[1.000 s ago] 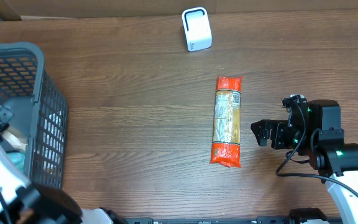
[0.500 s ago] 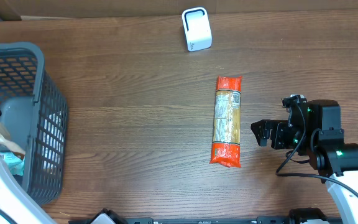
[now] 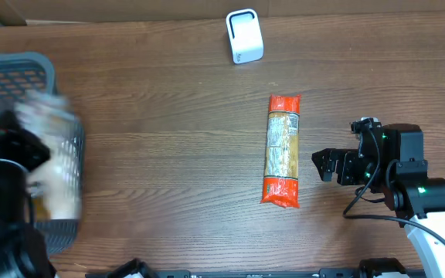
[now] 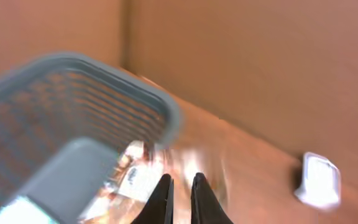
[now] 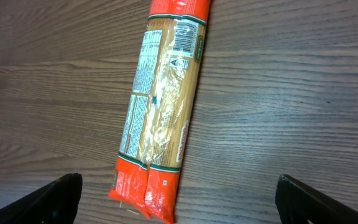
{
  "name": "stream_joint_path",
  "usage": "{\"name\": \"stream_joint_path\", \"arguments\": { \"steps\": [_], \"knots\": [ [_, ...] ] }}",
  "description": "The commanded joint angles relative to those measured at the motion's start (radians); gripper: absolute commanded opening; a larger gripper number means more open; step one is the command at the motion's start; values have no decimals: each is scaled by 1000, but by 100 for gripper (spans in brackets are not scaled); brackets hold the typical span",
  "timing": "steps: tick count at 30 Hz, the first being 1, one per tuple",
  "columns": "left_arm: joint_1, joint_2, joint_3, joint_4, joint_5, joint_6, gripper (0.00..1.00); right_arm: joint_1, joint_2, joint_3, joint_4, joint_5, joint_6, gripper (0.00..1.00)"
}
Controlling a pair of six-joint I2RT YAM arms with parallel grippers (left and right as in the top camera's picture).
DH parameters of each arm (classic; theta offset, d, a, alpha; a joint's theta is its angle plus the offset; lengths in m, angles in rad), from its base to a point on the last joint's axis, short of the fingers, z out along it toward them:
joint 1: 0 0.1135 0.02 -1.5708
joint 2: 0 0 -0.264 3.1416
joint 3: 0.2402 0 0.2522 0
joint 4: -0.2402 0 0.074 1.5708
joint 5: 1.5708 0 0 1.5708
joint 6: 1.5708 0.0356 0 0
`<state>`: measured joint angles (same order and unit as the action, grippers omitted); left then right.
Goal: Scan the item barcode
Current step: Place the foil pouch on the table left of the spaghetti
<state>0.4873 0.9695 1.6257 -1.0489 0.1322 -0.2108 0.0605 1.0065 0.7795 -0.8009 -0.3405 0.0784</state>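
A long spaghetti packet with orange ends lies flat on the wooden table, label side up; the right wrist view shows it too. My right gripper hangs above the table just right of the packet's middle, open wide, with the packet untouched. The white scanner stands at the table's far edge. My left gripper is shut, a motion-blurred smear over the grey basket. Blurred packets show behind its fingers. Whether it pinches one I cannot tell.
The grey mesh basket at the far left holds a teal packet. A brown cardboard wall runs along the back of the table. The scanner appears at the right edge of the left wrist view.
My left arm has risen fast over the basket, toward its far side, now blurred. The right arm and the spaghetti packet have not moved.
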Motion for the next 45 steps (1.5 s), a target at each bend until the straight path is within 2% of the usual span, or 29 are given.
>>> {"name": "stream_joint_path", "arguments": {
  "steps": [1,5,10,13,16,17,19,24,27,29,35,38,43,45],
  "knots": [
    [-119,32,-2,-56,26,-46,4,2,0,27,5,-5,4,100],
    [-298,93,-64,-74,11,-69,4,2,0,27,5,-5,4,100],
    [-508,217,-109,-53,-87,-90,4,2,0,27,5,-5,4,100],
    [-590,284,-109,-23,-121,-97,4,2,0,27,5,-5,4,100],
    [-614,317,-107,21,-126,-97,4,2,0,27,5,-5,4,100],
    [-610,319,-104,32,-134,-97,6,2,0,27,5,-5,4,100],
    [-587,315,-83,38,-150,-97,22,2,0,27,5,-5,4,100],
    [-483,303,60,-32,-213,-81,57,2,0,27,5,-5,4,100],
    [-378,301,161,-93,-232,-45,73,2,0,27,5,-5,4,100],
    [-294,301,197,-124,-249,-27,80,2,0,27,5,-5,4,100],
    [30,327,189,-177,-203,10,84,2,0,27,5,-5,4,100],
    [204,369,166,-181,-45,48,85,2,0,27,5,-5,4,100],
    [437,467,96,-168,303,108,84,2,0,27,5,-5,4,100],
    [495,504,52,-168,344,144,84,2,0,27,5,-5,4,100]
  ]
}}
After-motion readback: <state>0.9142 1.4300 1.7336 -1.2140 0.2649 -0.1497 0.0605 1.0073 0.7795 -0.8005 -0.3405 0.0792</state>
